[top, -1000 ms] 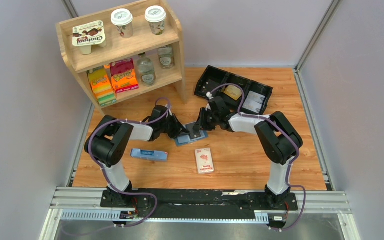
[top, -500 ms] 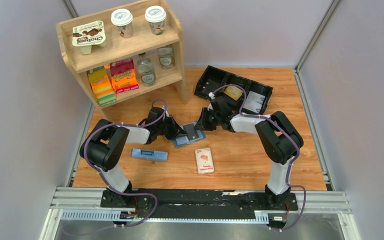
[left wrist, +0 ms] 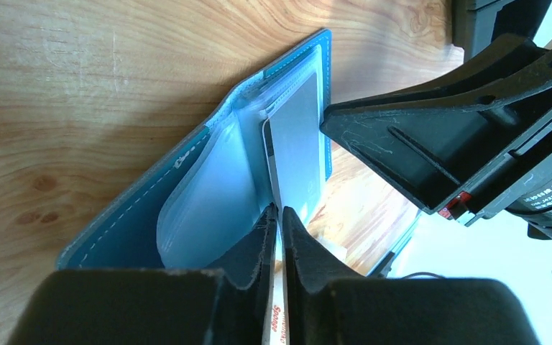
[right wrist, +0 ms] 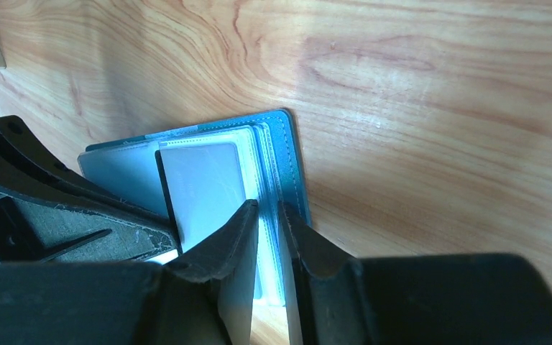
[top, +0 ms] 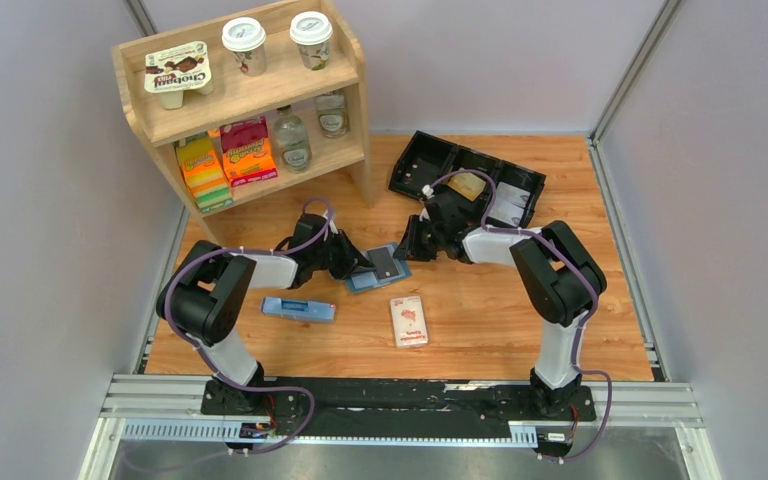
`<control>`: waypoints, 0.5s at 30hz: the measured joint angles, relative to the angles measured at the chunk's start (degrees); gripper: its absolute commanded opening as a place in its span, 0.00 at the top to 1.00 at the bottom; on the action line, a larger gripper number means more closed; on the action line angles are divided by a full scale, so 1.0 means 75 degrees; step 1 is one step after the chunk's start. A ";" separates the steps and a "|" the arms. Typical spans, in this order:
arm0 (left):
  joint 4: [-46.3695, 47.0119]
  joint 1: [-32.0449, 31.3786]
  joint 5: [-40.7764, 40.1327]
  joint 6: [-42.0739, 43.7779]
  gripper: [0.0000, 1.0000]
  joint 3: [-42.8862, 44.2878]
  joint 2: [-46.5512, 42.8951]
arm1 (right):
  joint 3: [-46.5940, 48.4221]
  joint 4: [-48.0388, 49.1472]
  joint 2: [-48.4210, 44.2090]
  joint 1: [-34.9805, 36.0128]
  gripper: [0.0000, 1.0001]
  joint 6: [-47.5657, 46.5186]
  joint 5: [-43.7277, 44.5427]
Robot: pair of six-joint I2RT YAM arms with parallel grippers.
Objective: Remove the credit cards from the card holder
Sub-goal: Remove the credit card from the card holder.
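Blue card holder [right wrist: 292, 169] | right hand [right wrist: 267, 209] clamps edge | grey card [right wrist: 205, 188] protruding

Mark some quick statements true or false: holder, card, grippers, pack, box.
The holder lies open on the table. True.
The grey card lies on the table beside the holder. False: it sits over the open holder, the left gripper pinching its edge.
The right gripper straddles the holder's edge. True.
The white pack is in the tray. False: it lies on the table, apart from the holder.
The blue box stands on the shelf. False: it lies on the table.
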 measured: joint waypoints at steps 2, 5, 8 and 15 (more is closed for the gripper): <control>0.0003 0.0000 0.0029 0.0003 0.96 0.0000 0.0000 | 0.0000 0.0000 0.0000 0.0000 0.75 -0.0017 -0.0003; -0.0012 0.0000 0.0035 0.0015 1.00 0.0003 0.0000 | 0.0009 -0.0038 -0.0035 0.0000 0.73 -0.0099 0.0032; -0.0017 0.0003 0.0035 0.0035 1.00 0.0003 0.0000 | 0.0029 -0.0417 -0.0224 0.0012 0.72 -0.0309 0.0230; -0.0224 0.0070 0.0017 0.0125 1.00 0.0003 0.0000 | 0.0219 -0.1043 -0.0592 0.0009 0.71 -0.0714 0.0449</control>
